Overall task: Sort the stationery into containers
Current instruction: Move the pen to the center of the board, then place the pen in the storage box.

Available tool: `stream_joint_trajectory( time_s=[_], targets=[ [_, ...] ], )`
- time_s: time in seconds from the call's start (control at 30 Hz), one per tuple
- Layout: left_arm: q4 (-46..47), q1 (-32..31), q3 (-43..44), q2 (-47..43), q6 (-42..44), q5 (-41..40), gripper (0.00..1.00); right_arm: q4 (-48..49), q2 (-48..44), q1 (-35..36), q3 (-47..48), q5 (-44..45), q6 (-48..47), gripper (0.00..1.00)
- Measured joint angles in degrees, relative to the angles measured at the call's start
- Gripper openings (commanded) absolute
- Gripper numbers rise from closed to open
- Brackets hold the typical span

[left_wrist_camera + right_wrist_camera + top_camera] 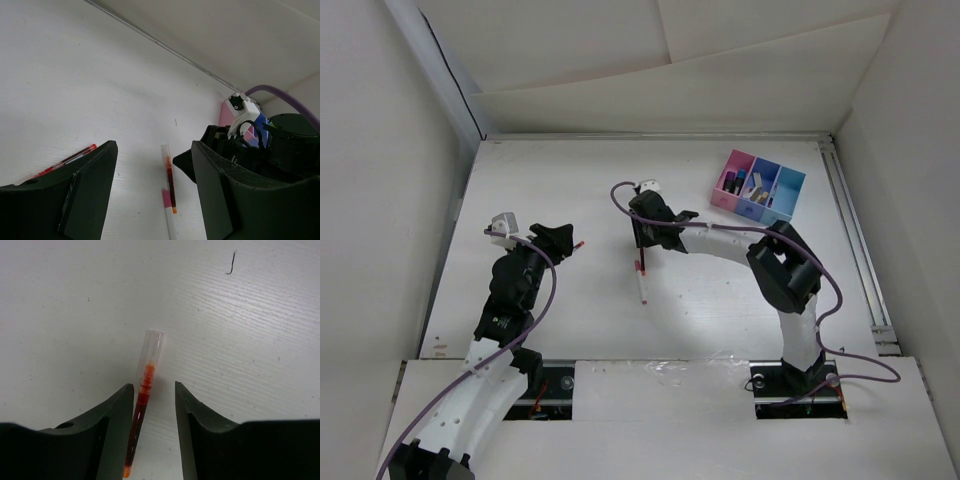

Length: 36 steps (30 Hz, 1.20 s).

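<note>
- what's the room like?
- white walls box in a white table, finely ribbed beneath me.
- the containers?
- the three-bin tray sits well off to the right of my right pincer.
- and your pincers?
- the right one is narrowly parted, a jaw on either side of a clear red-ink pen lying flat. my left pincer gapes wide, gripping nothing. a second red pen lies just outside its left finger.

Clear glossy plastic pen on matt, finely ridged table
</note>
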Motion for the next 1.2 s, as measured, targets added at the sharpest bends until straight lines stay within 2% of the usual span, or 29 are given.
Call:
stream_joint_trajectory(
  time_s=[0.17,0.33,0.37,0.4,0.43,0.53,0.77,1.0,1.2],
  targets=[
    [0.2,0.0,0.0,0.0,0.0,0.0,0.58,-0.1,-0.4,0.3,0.0,-0.5,0.0,0.45],
    [0.3,0.0,0.0,0.0,0.0,0.0,0.58,0.1,1.5,0.3,0.0,-1.1,0.4,0.38],
    [0.3,0.0,0.0,0.0,0.0,0.0,0.58,0.1,2.1,0.3,0.0,-1.3,0.5,0.35],
    [0.3,0.0,0.0,0.0,0.0,0.0,0.58,0.1,2.8,0.3,0.0,-1.4,0.6,0.24],
    [0.3,0.0,0.0,0.0,0.0,0.0,0.58,0.7,3.0,0.3,0.1,-1.3,0.6,0.18],
    [0.3,0.0,0.0,0.0,0.0,0.0,0.58,1.1,3.1,0.3,0.0,-1.1,0.9,0.07],
    [0.3,0.0,0.0,0.0,0.0,0.0,0.58,2.1,1.6,-0.7,-2.1,-0.7,1.1,0.01],
    [0.3,0.0,0.0,0.0,0.0,0.0,0.58,1.4,-10.0,-9.0,-6.8,0.7,0.5,0.0],
    [0.3,0.0,0.0,0.0,0.0,0.0,0.58,2.9,-20.4,-24.9,-7.9,1.2,0.9,0.0]
  ],
)
